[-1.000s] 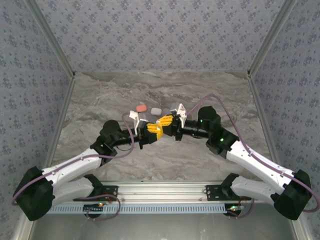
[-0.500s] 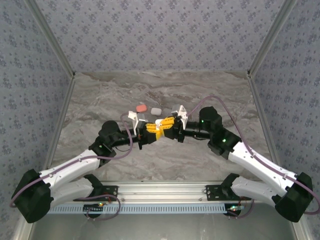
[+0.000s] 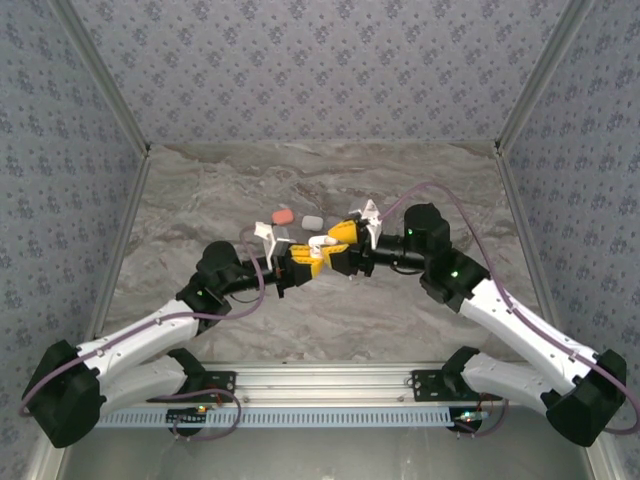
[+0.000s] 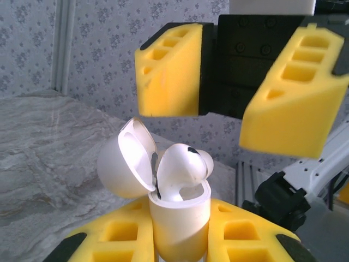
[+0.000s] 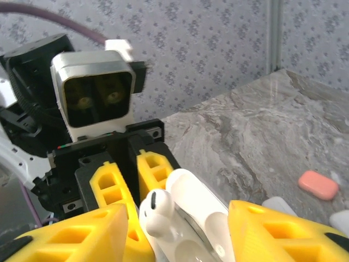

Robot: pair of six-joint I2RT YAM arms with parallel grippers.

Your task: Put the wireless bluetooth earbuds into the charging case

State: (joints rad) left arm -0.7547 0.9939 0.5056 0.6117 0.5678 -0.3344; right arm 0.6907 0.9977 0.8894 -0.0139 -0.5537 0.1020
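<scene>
The grey marble table [image 3: 200,200] is lying under everything, and patterned walls [image 3: 320,60] are standing around it. The left arm [image 3: 150,330] and the right arm [image 3: 520,320] are reaching in from the near edge and meeting above the middle of the table. The left gripper [image 3: 303,263] is squeezing its yellow fingers [image 4: 109,243] tight on the bottom part of a white charging case [image 4: 180,218]. It is holding the case upright, up off the table. The right gripper [image 3: 338,240] is hovering right by the case. Its yellow fingers [image 4: 169,71] are standing apart and are not squeezing anything. In the right wrist view the case is sitting in the gap between those two fingers, but I cannot tell if they are touching it. The lid [image 4: 128,166] of the case is hanging open and tipping back to one side. One white earbud [image 4: 182,164] is sitting in the case, with its round head sticking up above the rim. Behind the grippers, a little pink case [image 5: 318,185] and a little pale case [image 3: 312,221] are lying flat on the table, near each other but not touching.
</scene>
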